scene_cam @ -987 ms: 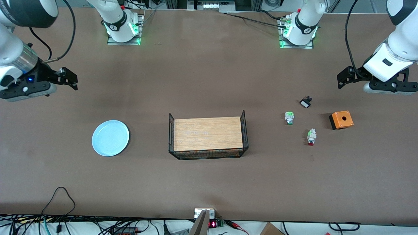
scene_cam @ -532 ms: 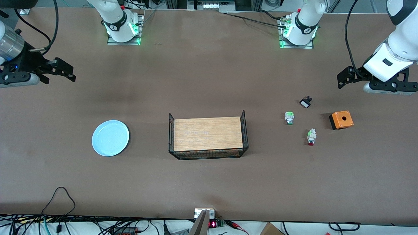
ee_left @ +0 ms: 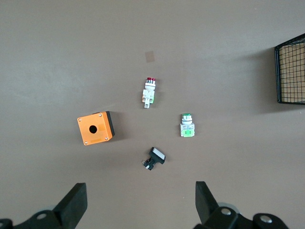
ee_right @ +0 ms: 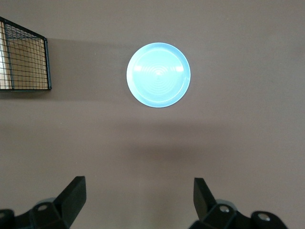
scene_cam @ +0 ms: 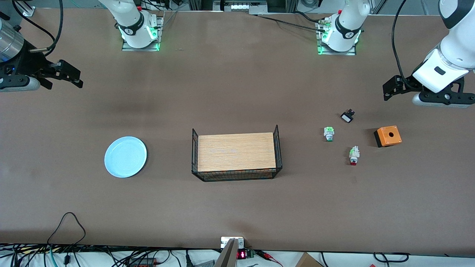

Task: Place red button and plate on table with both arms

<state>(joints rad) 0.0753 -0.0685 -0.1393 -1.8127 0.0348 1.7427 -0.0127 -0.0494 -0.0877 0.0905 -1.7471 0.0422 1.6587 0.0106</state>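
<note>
Red button on desk near orange box | plate on desk | left claw apart, aloft | right claw apart, aloft

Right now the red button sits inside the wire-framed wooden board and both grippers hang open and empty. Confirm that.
One thing is wrong: the red button is not in the wire-framed wooden board. It lies on the bare table toward the left arm's end, near the orange box, as the front view shows. The left gripper and right gripper do hang open and empty.
</note>
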